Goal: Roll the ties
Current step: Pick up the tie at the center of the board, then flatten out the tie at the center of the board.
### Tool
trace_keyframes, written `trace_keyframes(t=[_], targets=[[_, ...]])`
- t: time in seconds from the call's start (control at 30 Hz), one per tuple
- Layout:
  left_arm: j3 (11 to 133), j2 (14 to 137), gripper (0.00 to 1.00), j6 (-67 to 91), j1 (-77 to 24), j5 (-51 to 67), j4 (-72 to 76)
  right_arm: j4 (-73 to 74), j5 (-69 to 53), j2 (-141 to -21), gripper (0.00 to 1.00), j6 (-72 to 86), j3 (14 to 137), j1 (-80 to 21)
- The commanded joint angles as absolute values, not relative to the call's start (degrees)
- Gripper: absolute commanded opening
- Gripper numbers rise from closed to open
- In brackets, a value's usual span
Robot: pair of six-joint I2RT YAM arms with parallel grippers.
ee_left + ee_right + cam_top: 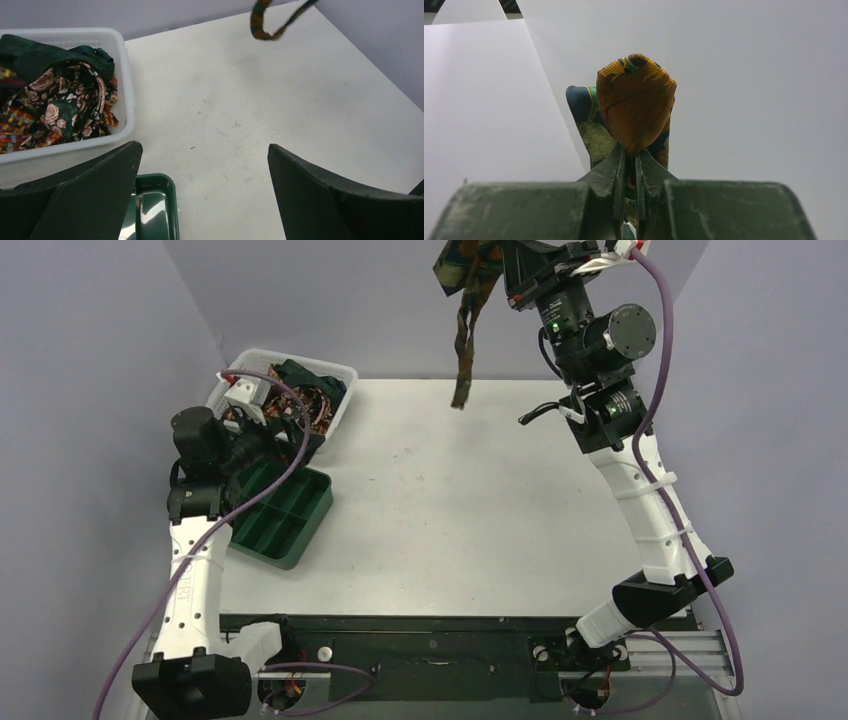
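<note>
My right gripper is raised high at the back of the table and is shut on a patterned tie of orange, green and dark blue. The tie hangs down in a strip, its tip just above the table's far edge. In the right wrist view a fold of that tie bulges above my gripper. Its lower end also shows in the left wrist view. More ties lie heaped in the white basket at the back left. My left gripper is open and empty beside the basket.
A green compartment tray lies left of centre, in front of the white basket; its corner shows under my left gripper. Grey walls close the back and sides. The arm bases and rail sit at the near edge.
</note>
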State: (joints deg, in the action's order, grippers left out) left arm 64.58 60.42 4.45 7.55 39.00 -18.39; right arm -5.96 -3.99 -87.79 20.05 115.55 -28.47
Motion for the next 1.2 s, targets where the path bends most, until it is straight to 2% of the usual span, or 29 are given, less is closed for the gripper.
trace_keyframes(t=[0.0,0.27,0.43,0.53,0.7,0.87,0.97,1.17], targets=[[63.1,59.0,0.97,-1.9,3.1,39.6,-13.7,-7.8,-1.2,-85.7,0.00,18.5,117.6,-30.3],[57.0,54.5,1.00,-6.6,-17.2,35.9,-12.5,-5.9,3.8,-82.6,0.00,17.0,116.9,-34.1],[53.9,52.0,1.00,-6.2,-23.1,41.1,-8.0,-5.2,3.7,-81.9,0.00,19.0,119.1,-36.6],[50.5,49.7,0.99,-11.7,-26.7,41.2,-3.0,-6.8,2.6,-81.9,0.00,19.5,119.8,-38.8],[48.6,51.6,0.99,-20.6,-28.1,42.4,-1.6,-8.7,1.6,-83.3,0.00,19.1,121.8,-42.3],[46.6,53.3,0.97,-25.2,-26.3,38.3,8.1,-10.1,0.5,-84.7,0.00,17.2,123.0,-42.8],[48.1,56.3,0.97,-28.9,-21.9,44.0,8.5,-11.5,-3.0,-85.8,0.00,16.3,123.5,-42.7],[48.5,60.1,0.98,-47.6,-22.8,49.5,3.3,-12.6,-5.4,-86.8,0.00,17.0,124.4,-42.6]])
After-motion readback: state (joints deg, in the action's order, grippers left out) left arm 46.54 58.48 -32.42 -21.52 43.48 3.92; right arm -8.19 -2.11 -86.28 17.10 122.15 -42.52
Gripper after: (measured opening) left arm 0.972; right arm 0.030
